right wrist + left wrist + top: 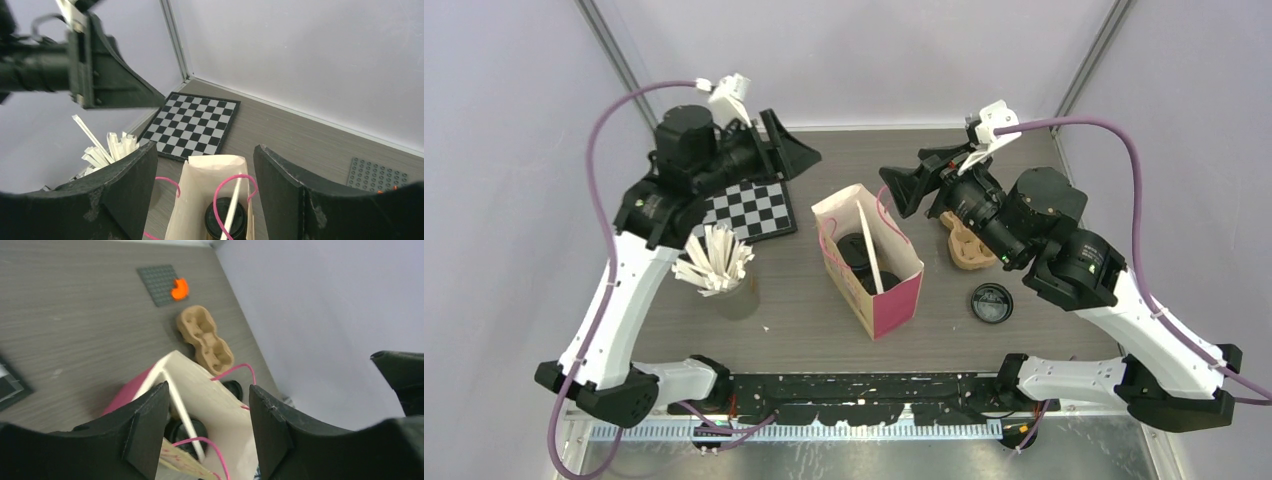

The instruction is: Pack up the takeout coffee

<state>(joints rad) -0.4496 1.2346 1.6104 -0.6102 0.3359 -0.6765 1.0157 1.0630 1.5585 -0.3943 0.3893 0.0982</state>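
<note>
Loose lid: round black plastic lid, flat, right of the bag, nearer us.
Bag: pink paper carrier bag, upright, mouth open.
Coffee: black-lidded paper cup inside the bag, thin white stick leaning across it (second cup? can't confirm).
Left gripper: wide, empty, beyond the bag's left.
Right gripper: wide, empty, just beyond its right.
Risk: pink string handles near both; snag one and the bag tips over.

Pink paper bag: upright, centre, mouth open.
Checkerboard: back left.
Grey cup of white sticks: left of bag.
Brown cup carrier: right of bag.
Grey studded plate: bears orange piece.
</note>
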